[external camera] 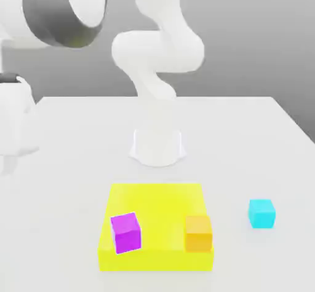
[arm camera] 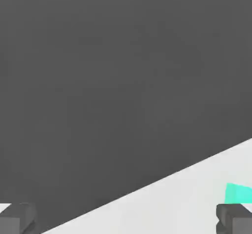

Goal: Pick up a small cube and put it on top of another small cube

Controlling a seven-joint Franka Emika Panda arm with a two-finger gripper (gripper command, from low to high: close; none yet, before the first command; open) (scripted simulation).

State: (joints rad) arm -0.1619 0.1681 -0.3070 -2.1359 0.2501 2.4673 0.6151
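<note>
A magenta cube point(external camera: 126, 232) and an orange cube point(external camera: 199, 233) sit on a flat yellow slab point(external camera: 157, 200) in front of the arm's base. A cyan cube point(external camera: 261, 213) rests on the white table, off the slab toward the exterior view's right. In the hand view my gripper point(arm camera: 126, 220) stands open, its two dark fingertips point(arm camera: 17, 218) set wide apart with nothing between them. Another cyan cube point(arm camera: 239, 193) shows in the hand view close beside one fingertip, on the table beyond it.
The arm's white base point(external camera: 157, 143) stands behind the yellow slab. Large white and grey arm links point(external camera: 55, 14) loom at the exterior view's upper left. The white table point(external camera: 258, 137) ends at an edge with dark background beyond it.
</note>
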